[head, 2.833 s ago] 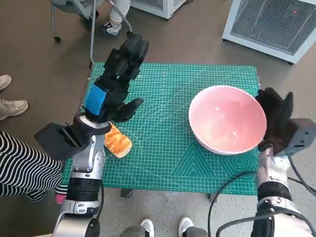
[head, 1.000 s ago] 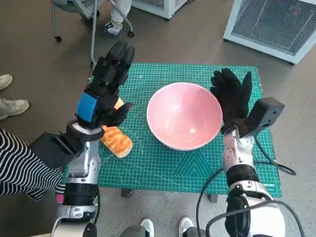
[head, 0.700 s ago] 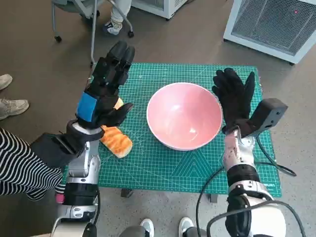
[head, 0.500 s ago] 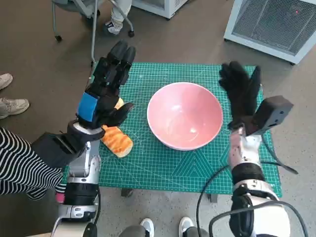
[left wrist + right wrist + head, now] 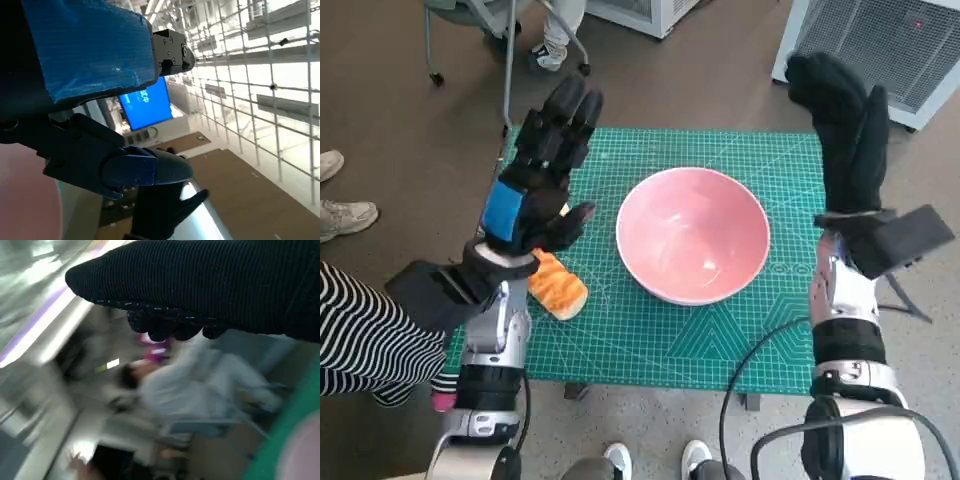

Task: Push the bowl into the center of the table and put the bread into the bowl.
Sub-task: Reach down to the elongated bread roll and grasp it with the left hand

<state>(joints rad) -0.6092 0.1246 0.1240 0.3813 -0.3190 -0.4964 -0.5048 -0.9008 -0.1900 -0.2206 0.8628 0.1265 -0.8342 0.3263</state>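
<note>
We see the pink bowl [image 5: 693, 233] sitting near the middle of the green bench [image 5: 620, 335], so the push looks done. The bread [image 5: 558, 287] lies at the near left, just beside and partly under our left hand [image 5: 538, 180], which is raised, fingers spread, holding nothing. Our right hand [image 5: 843, 135] is lifted at the far right, equally empty. A clumsy grab could nudge the bread off the near left edge.

The pink bowl [image 5: 693, 235] stands upright and empty near the middle of the tabletop [image 5: 650, 335]. The bread [image 5: 557, 286] (a golden, striped piece) lies flat at about eight o'clock from the bowl, well apart from it, near the tabletop's edge.
</note>
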